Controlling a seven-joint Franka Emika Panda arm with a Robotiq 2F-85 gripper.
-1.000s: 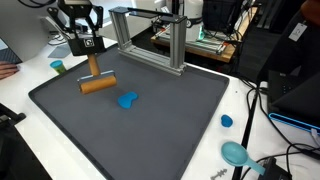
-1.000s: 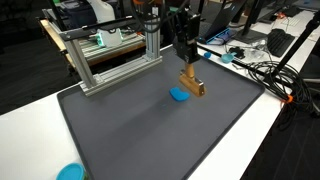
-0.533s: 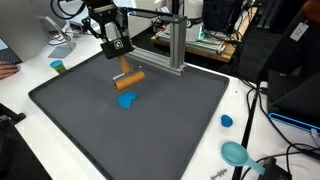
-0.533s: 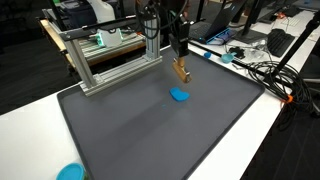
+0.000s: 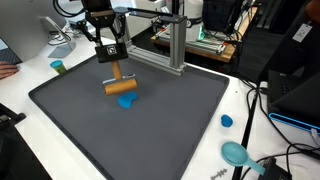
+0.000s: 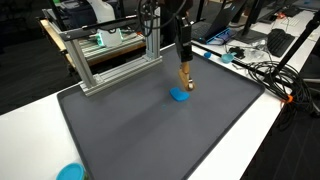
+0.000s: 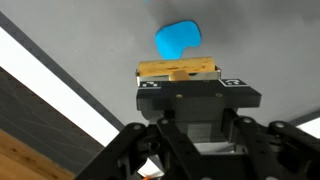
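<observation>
Gripper is clamped on the handle of a wooden roller, which hangs just beside the blue piece; they do not touch. A grey mat lies under the blue piece, and a metal frame stands behind it.

gripper: clamped on handle of wooden roller | roller: level, just beside blue piece | base: dark grey mat

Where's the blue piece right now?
The blue piece lies on the mat, near its middle in both exterior views, just beside the wooden tool that the gripper holds.
</observation>
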